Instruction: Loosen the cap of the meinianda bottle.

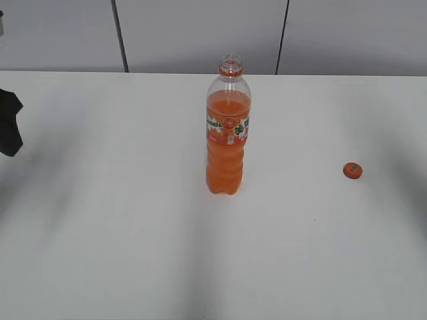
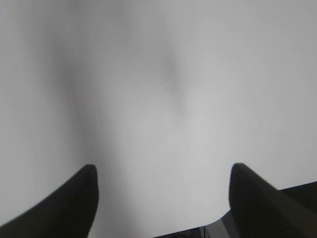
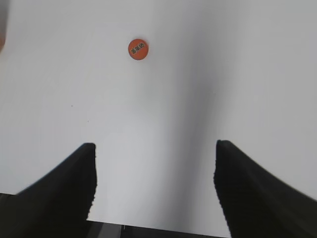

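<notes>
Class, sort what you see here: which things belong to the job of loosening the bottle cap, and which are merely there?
Belongs to the job:
- meinianda bottle, upright, neck open
- cap, lying on the table apart from the bottle
- left gripper, jaws open
- right gripper, jaws open

Merely there:
- white table
- grey wall panels

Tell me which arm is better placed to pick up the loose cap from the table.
Right, probably. The cap lies on the table ahead of the open right gripper, right of the uncapped meinianda bottle. The left gripper faces only bare table.
</notes>
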`<state>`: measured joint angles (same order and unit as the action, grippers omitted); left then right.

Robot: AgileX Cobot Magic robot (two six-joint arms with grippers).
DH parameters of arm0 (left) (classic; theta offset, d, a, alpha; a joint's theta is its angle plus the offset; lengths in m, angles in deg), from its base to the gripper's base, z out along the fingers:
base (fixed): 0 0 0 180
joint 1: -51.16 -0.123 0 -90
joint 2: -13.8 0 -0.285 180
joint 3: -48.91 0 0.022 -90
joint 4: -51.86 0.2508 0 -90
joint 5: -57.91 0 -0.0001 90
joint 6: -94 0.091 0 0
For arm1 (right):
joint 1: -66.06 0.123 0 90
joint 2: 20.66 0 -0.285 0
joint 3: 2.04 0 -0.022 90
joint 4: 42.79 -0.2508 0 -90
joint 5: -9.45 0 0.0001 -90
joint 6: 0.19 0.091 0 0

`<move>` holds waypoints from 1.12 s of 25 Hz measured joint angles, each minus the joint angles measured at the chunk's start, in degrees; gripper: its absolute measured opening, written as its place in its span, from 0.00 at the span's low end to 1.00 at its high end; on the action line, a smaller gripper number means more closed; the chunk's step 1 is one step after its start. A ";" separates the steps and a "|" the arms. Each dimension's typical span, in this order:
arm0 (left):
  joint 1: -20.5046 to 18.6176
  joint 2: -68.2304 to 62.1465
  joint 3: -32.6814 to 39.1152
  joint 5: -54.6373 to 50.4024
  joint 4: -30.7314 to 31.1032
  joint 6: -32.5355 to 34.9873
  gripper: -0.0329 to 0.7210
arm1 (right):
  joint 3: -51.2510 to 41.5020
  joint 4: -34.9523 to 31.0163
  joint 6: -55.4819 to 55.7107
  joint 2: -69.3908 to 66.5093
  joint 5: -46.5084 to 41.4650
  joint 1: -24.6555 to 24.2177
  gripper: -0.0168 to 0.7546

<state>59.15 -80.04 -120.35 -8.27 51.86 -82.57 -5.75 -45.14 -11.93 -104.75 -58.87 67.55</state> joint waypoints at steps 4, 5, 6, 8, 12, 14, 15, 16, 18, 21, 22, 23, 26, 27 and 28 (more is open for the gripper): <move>0.00 4.61 0.00 -0.12 -0.31 0.00 0.70 | -1.38 -0.05 0.00 2.63 -0.65 0.00 0.74; 0.00 5.73 0.00 -0.17 -0.58 0.00 0.70 | -2.08 -0.05 0.00 3.25 -0.70 0.00 0.74; 0.00 6.88 0.11 -0.10 -0.88 0.00 0.70 | -3.10 -0.05 0.00 3.98 -0.71 0.00 0.74; 0.00 9.03 1.21 -0.01 -1.76 0.00 0.70 | -5.26 -0.11 0.00 5.47 -0.71 0.00 0.73; 0.00 13.45 5.88 0.71 -3.52 0.00 0.70 | -11.17 -0.21 0.00 9.05 0.33 0.00 0.73; 0.00 15.55 8.65 1.86 -3.89 0.00 0.70 | -14.37 -0.33 0.00 11.16 1.80 0.00 0.73; 0.00 16.70 10.14 2.58 -3.89 0.00 0.70 | -16.13 -0.33 0.00 12.37 2.58 0.00 0.73; 0.00 17.88 11.65 3.51 -3.95 0.00 0.70 | -17.92 -0.33 0.00 13.59 3.37 0.00 0.73; 0.00 19.94 14.44 4.76 -4.21 0.00 0.70 | -21.20 -0.37 0.00 15.81 4.68 0.00 0.73; 0.00 23.13 18.77 5.90 -4.25 0.00 0.70 | -26.00 -0.40 0.00 19.38 6.75 0.00 0.73; 0.00 24.01 20.25 6.38 -4.25 0.00 0.70 | -27.58 -0.45 0.00 20.66 7.18 0.00 0.73; 0.00 25.12 21.70 7.09 -4.25 0.00 0.70 | -28.91 -0.44 0.00 21.73 7.76 0.00 0.73; 0.00 28.38 25.45 8.76 -4.25 0.00 0.70 | -33.79 -0.44 0.00 25.70 9.31 0.00 0.73; 0.00 29.53 26.63 9.30 -4.25 0.00 0.69 | -35.20 -0.44 0.00 26.99 9.82 0.00 0.73; 0.00 30.67 27.76 9.72 -4.25 0.00 0.69 | -36.89 -0.44 0.00 28.11 10.34 0.00 0.73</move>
<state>59.15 -49.38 -92.59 1.45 47.60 -82.57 -42.64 -45.59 -11.93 -76.64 -48.54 67.55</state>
